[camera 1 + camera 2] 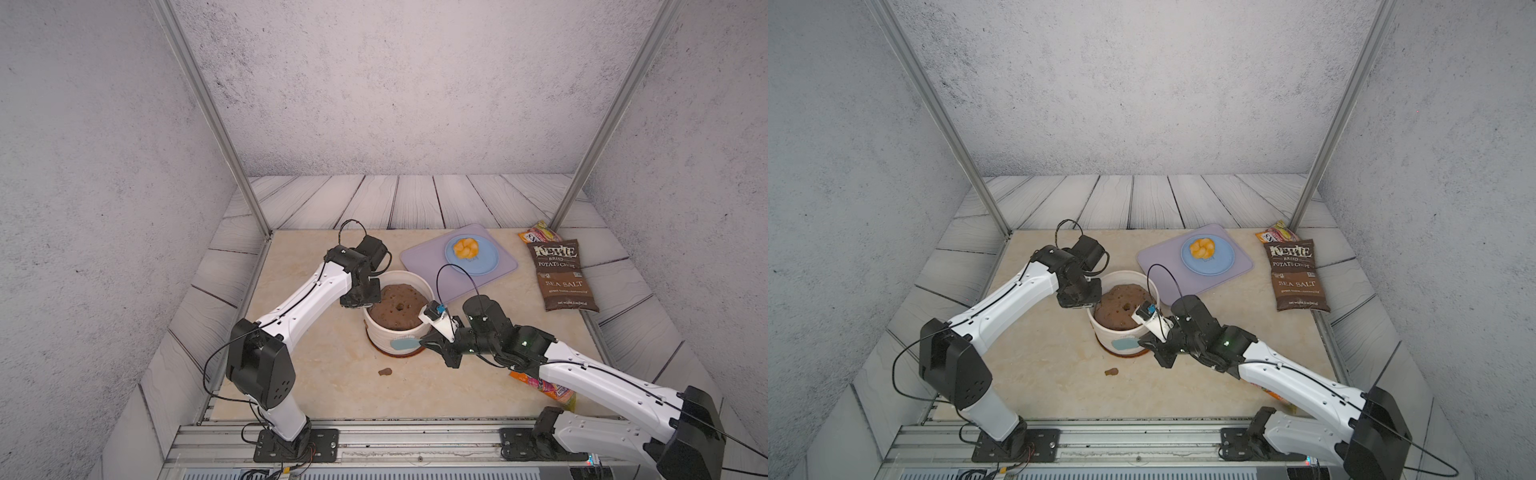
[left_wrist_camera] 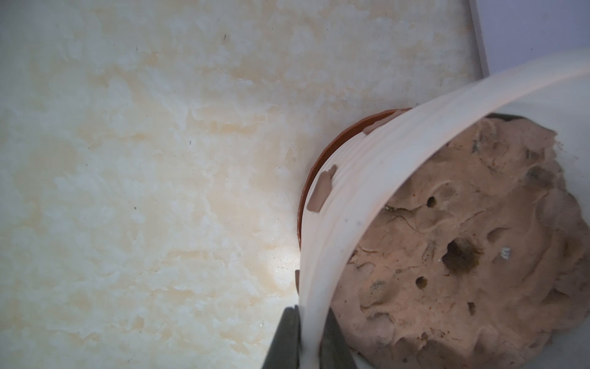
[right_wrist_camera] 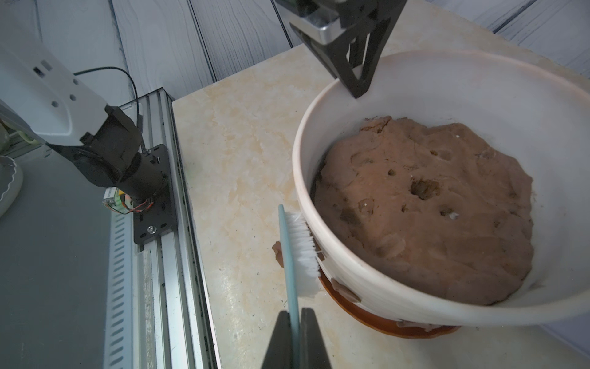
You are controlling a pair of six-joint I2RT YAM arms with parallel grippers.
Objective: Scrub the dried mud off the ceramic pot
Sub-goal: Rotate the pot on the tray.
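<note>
Right hand [image 3: 295, 312] pressing brush [image 3: 302, 252] on ceramic pot [image 1: 383, 336], left hand [image 2: 311, 337] pinching rim [image 2: 399, 150]

A wide cream-white ceramic pot [image 3: 479, 76] with a thick rim is seen standing on a brown saucer [image 3: 367, 319] on the cream marbled tabletop [image 3: 249, 143]. It is filled by a domed brown soil mound [image 3: 424, 223] pitted with holes. A flat teal brush [image 3: 303, 252] is clamped by its handle in the right gripper [image 3: 295, 338], and its white bristles are pressed against the pot's outer wall. Small brown patches of dried mud [image 3: 344, 291] are seen on that wall just beside the bristles. The left rim is pinched between the fingers of the left gripper [image 3: 359, 88].
</note>
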